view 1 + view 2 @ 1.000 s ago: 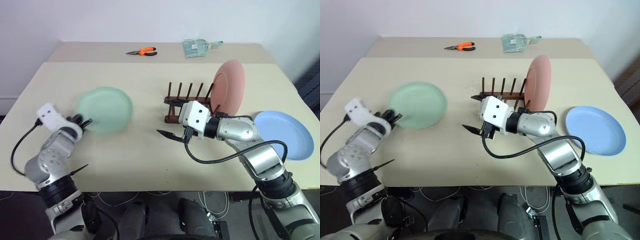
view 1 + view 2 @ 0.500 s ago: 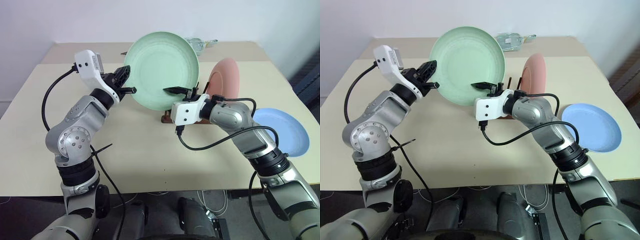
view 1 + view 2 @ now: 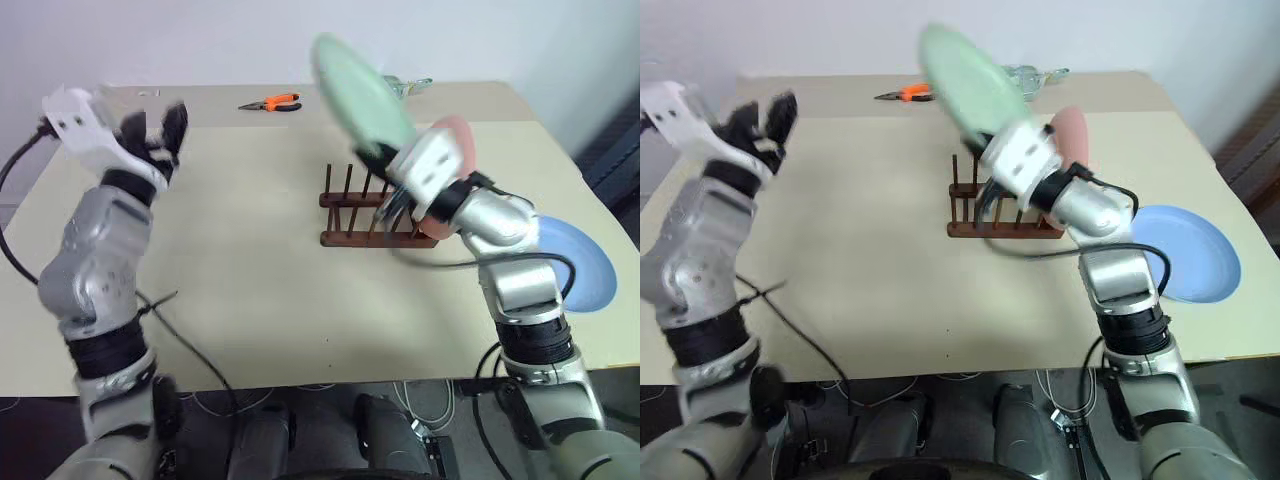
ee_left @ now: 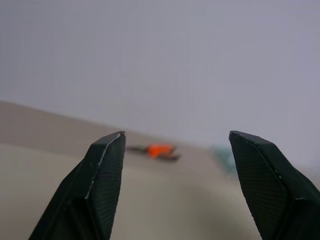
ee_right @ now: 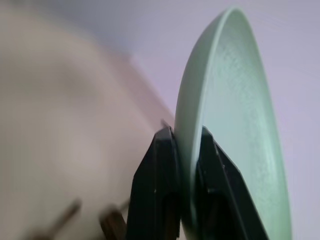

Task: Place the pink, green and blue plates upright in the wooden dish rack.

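1. Fingers of the right gripper [image 5: 182,200] are clamped on the lower rim of the green plate [image 3: 362,92], which tilts in the air at top centre of the head view, above the rack.
2. Left gripper [image 3: 148,135], raised at the upper left of the frame, has its fingers [image 4: 102,190] spread apart with nothing between them.
3. Wooden rack [image 3: 352,212] sits at mid-frame on the table [image 3: 250,270]; the pink plate [image 3: 457,140] appears to stand upright at its right end, partly hidden by the right arm.
4. Blue plate [image 3: 1200,250] lies flat on the table at the right edge, well apart from the rack.
5. Judged from this: one plate seems racked, the green one is held but not yet slotted between pegs, and the blue one is untouched. Roughly a third done.
6. Orange-handled pliers [image 3: 272,102] lie at the far side of the table, not part of the job.
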{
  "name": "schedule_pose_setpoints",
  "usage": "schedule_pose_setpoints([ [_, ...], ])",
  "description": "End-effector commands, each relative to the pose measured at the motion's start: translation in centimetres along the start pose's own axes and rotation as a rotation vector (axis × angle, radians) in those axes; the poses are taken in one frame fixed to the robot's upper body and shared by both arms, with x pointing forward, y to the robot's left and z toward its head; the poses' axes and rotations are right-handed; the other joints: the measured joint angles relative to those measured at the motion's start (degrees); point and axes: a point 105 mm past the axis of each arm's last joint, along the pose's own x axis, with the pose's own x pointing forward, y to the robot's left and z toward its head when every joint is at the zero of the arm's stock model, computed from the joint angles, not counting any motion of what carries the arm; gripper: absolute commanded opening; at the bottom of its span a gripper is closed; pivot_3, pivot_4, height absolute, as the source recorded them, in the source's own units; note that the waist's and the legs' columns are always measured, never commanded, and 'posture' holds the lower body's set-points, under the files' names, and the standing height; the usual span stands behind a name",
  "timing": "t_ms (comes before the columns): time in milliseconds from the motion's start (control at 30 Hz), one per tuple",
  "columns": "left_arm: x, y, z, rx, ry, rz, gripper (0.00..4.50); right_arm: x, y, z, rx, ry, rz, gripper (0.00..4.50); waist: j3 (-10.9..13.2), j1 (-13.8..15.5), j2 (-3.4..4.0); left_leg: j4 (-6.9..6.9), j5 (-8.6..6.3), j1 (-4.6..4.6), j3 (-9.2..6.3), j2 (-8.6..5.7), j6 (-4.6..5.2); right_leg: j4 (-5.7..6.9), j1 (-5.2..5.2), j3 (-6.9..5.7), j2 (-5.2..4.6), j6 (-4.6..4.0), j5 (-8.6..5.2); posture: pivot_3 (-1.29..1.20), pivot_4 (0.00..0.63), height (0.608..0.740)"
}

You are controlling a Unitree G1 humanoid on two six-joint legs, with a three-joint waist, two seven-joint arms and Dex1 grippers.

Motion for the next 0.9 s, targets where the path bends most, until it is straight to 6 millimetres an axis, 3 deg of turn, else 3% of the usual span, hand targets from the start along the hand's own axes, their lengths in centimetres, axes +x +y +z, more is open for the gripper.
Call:
schedule_pose_setpoints([
  [33, -1.4, -5.1, -3.0, 0.116, 0.074, -0.291, 3.47, -1.4, -2.0, 2.5, 0.356, -0.096, -0.117, 0.0, 0.0, 0.6, 0.03, 0.03, -0.01, -0.03, -0.03, -0.02, 0.01, -0.01, 0.0, 0.01, 0.0, -0.15, -0.07, 0.0, 0.15, 0.74],
  [200, -4.1, -9.7, -6.1, 0.04, 0.17, -0.553, 3.47, -2.4, -2.4, 1.8, 0.632, -0.075, -0.226, 0.0, 0.1, 0.8, 0.29, -0.03, -0.02, -0.06, -0.01, 0.05, 0.02, -0.04, -0.12, 0.02, 0.01, -0.28, -0.06, 0.0, 0.15, 0.74],
  [667, -4.4, -10.8, -6.9, 0.028, 0.195, -0.591, 3.47, -2.6, -1.8, -1.7, 0.801, 0.097, -0.326, 0.0, 0.1, -0.3, 0.53, -0.08, 0.0, -0.04, 0.08, 0.05, 0.05, -0.01, -0.16, 0.01, 0.03, -0.23, -0.05, 0.0, 0.15, 0.74],
  [800, -4.6, -10.9, -7.2, 0.037, 0.206, -0.596, 3.56, -2.1, -2.3, -1.2, 0.714, 0.1, -0.312, 1.53, 0.1, -0.3, 0.54, -0.08, 0.0, -0.04, 0.09, 0.05, 0.06, -0.03, -0.14, 0.01, 0.03, -0.23, -0.06, 0.0, 0.15, 0.74],
  [867, -4.7, -11.1, -7.3, 0.041, 0.212, -0.603, 3.56, -1.9, -2.6, 0.5, 0.488, 0.086, -0.273, 2.45, 0.1, -0.3, 0.58, -0.08, -0.01, -0.05, 0.11, 0.05, 0.06, -0.03, -0.15, 0.01, 0.03, -0.22, -0.07, 0.0, 0.15, 0.74],
  [900, -4.7, -11.2, -7.5, 0.05, 0.219, -0.612, 3.56, -1.9, -2.8, 1.3, 0.364, 0.078, -0.249, 2.45, 0.1, -0.3, 0.6, -0.07, -0.01, -0.05, 0.12, 0.05, 0.06, -0.05, -0.14, 0.01, 0.03, -0.22, -0.07, 0.0, 0.15, 0.74],
])
